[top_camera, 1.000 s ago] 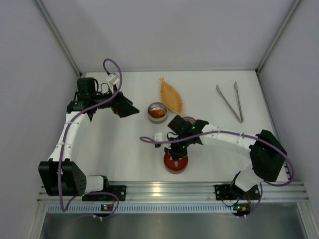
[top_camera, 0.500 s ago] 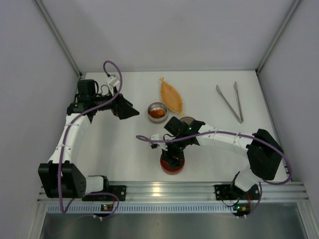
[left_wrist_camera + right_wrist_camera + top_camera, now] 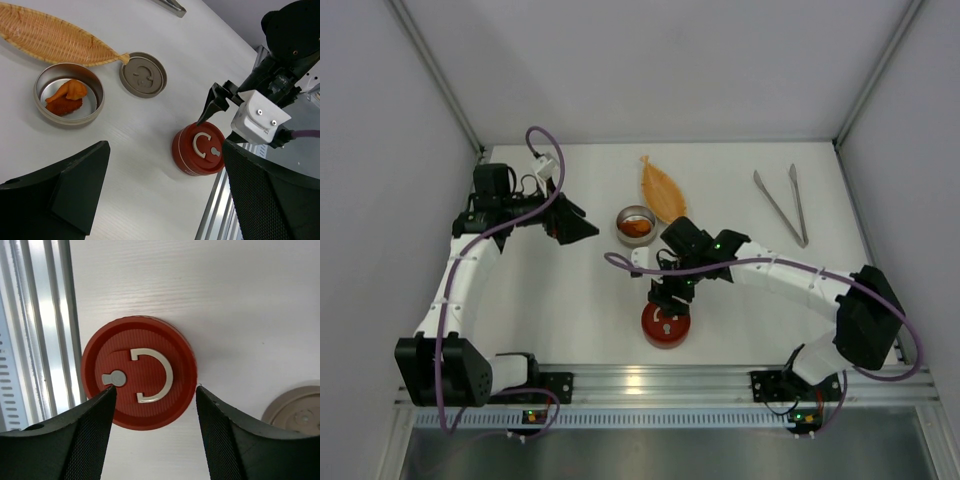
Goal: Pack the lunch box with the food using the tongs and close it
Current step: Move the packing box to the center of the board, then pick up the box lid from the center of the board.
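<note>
Landmark = red tin (image 3: 666, 324), lid on, near front edge of table (image 3: 570, 300). Far to its left & further back, left end effector (image 3: 582, 228) hangs w/ jaws wide apart, nothing in them. Back-left of red tin: silver tin (image 3: 620, 226) w/ orange-brown food (image 3: 64, 97) inside. Grey lid (image 3: 143, 74) lies flat behind red tin, woven leaf dish (image 3: 664, 193) beyond. Right end effector (image 3: 668, 297) sits just above red tin — jaws parted, gripping nothing. Tongs (image 3: 782, 205) lie on table well back-right of red tin — untouched.
</note>
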Robot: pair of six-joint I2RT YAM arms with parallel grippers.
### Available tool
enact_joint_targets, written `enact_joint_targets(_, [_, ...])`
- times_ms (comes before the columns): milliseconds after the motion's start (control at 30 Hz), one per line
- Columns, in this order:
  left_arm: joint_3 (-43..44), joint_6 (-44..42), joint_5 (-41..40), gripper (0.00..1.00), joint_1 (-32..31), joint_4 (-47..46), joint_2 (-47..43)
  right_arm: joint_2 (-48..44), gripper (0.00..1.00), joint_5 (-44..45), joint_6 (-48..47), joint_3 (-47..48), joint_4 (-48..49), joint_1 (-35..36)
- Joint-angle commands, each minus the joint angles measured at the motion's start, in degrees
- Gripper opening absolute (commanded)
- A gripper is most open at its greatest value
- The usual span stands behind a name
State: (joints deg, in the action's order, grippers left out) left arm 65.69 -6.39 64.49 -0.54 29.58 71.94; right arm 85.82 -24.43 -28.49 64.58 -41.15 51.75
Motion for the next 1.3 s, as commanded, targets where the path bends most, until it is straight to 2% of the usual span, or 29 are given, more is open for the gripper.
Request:
enact_joint_targets(0, [-0.65, -1.25, 1.25, 0.98, 0.1, -1.99, -1.89, -1.97, 0.64, 2.01, 0.27, 1.96, 3.96, -2.17])
enact_joint_targets(200, [-0.04, -2.92, -3.13, 0.98, 0.1, -0.59, -1.72, -1.89, 0.63, 3.76, 4.41, 1.69, 10.38, -12.36])
enact_joint_targets(300, [1.36, -8.09, -5.42, 0.98, 0.1, 4.23, -0.41, -0.05, 0.6, 8.14, 2.21, 2.31, 9.25, -17.54])
enact_joint_targets(467, [-0.3, -8.03, -7.62, 0.98, 0.1, 2.95, -1.28, 4.26, 0.53, 11.5, 8.71, 2.75, 8.27, -25.28])
enact_joint_targets(700, [-1.79, -6.17, -8.5, 0.98, 0.1, 0.74, -1.8, 11.11, 0.45, 17.65, 15.04, 5.03, 9.77, -27.93])
enact_joint_targets(933, [-2.15, -7.05, -9.47, 0.98, 0.18, 1.53, -2.42, 16.92, 0.36, 19.85, 16.45, 7.93, 11.0, -29.33])
enact_joint_targets(1267, [-3.11, -7.49, -9.65, 0.98, 0.18, 1.27, -2.16, 21.93, 0.34, 18.28, 17.86, 10.66, 9.77, -32.67])
